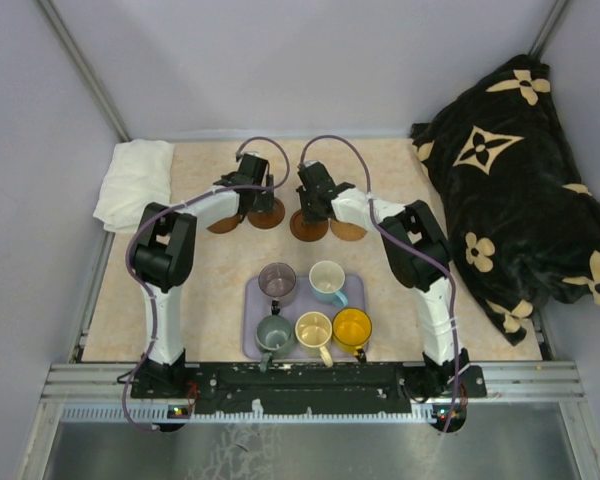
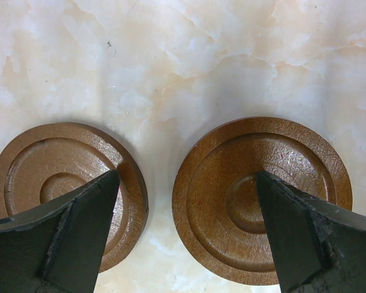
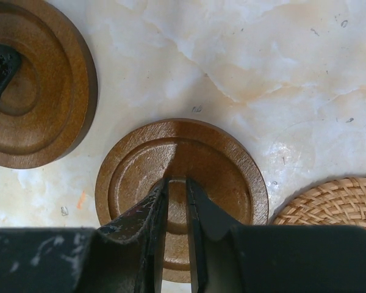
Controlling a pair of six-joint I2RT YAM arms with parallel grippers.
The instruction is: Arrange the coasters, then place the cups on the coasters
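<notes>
Several brown coasters lie in a row at mid-table. My left gripper point(image 2: 188, 177) hangs open above two of them, one fingertip over the left coaster point(image 2: 55, 177), the other over the right coaster point(image 2: 244, 183). My right gripper point(image 3: 177, 181) is shut, with only a slit between the tips, low over the centre of a third brown coaster point(image 3: 219, 165). A woven tan coaster point(image 3: 335, 201) lies just to its right. Nothing is held. The cups stand on a lavender tray point(image 1: 356, 291): purple-grey point(image 1: 277, 282), light blue point(image 1: 327, 279), grey-green point(image 1: 274, 332), cream point(image 1: 314, 330) and orange-yellow point(image 1: 352, 327).
A white folded cloth point(image 1: 135, 180) lies at the table's back left corner. A black blanket with cream flower shapes point(image 1: 520, 190) is heaped along the right side. Grey walls close the back and sides. The arm bases sit on the rail at the near edge.
</notes>
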